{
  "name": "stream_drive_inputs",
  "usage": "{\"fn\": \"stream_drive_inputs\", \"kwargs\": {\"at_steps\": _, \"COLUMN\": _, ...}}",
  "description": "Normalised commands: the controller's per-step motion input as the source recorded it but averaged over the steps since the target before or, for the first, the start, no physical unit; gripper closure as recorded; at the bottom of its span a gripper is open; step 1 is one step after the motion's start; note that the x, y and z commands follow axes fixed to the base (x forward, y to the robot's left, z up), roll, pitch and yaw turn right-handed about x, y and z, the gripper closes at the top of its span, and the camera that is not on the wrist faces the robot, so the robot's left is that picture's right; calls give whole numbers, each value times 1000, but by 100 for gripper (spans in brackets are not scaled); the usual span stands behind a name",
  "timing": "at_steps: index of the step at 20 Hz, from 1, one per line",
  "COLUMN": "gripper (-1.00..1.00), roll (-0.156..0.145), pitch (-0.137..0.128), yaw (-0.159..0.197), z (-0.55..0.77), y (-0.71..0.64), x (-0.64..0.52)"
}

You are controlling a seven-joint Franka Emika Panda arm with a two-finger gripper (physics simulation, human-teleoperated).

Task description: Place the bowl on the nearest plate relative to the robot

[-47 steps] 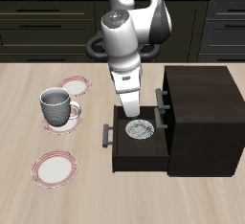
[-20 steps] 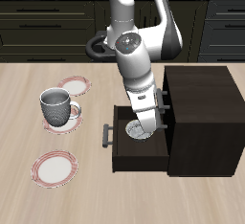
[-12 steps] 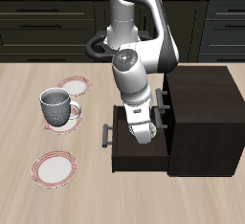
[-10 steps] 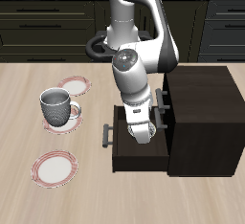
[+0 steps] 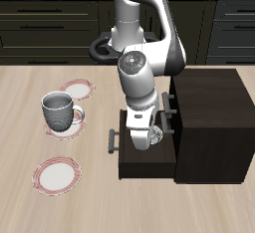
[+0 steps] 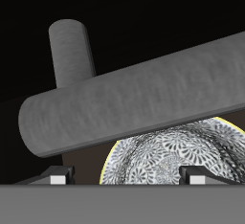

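Note:
The bowl (image 6: 177, 157), yellow-rimmed with a grey patterned inside, lies in the open drawer (image 5: 139, 165) of the dark cabinet. My gripper (image 5: 140, 141) is down inside that drawer and covers most of the bowl in the exterior view. In the wrist view my gripper (image 6: 125, 177) is open, its fingertips (image 6: 59, 178) wide apart, one over the bowl's inside and one outside its rim. Three plates with reddish-pink rims lie across the table: one farthest back (image 5: 75, 88), one under a mug (image 5: 72, 129), one near the front edge (image 5: 56, 174).
The grey-and-white mug (image 5: 58, 110) stands on the middle plate. A closed drawer's grey bar handle (image 6: 124, 99) crosses the wrist view close to the gripper. The dark cabinet body (image 5: 211, 122) rises beside the drawer.
The arm has lowered the gripper from above the drawer down into it, onto the bowl. The plates and mug have not moved.

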Motion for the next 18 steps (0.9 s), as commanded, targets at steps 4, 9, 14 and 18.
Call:
{"fn": "stream_drive_inputs", "kwargs": {"at_steps": 4, "gripper": 100, "roll": -37, "pitch": -23, "yaw": -148, "z": 240, "y": -255, "x": 89}}
{"fn": "stream_drive_inputs", "kwargs": {"at_steps": 9, "gripper": 100, "roll": -13, "pitch": -14, "yaw": -56, "z": 126, "y": -55, "x": 15}}
{"fn": "stream_drive_inputs", "kwargs": {"at_steps": 14, "gripper": 100, "roll": -22, "pitch": -34, "yaw": -76, "z": 281, "y": -42, "x": 54}}
{"fn": "stream_drive_inputs", "kwargs": {"at_steps": 18, "gripper": 100, "roll": -13, "pitch": -28, "yaw": -14, "z": 153, "y": -24, "x": 65}}
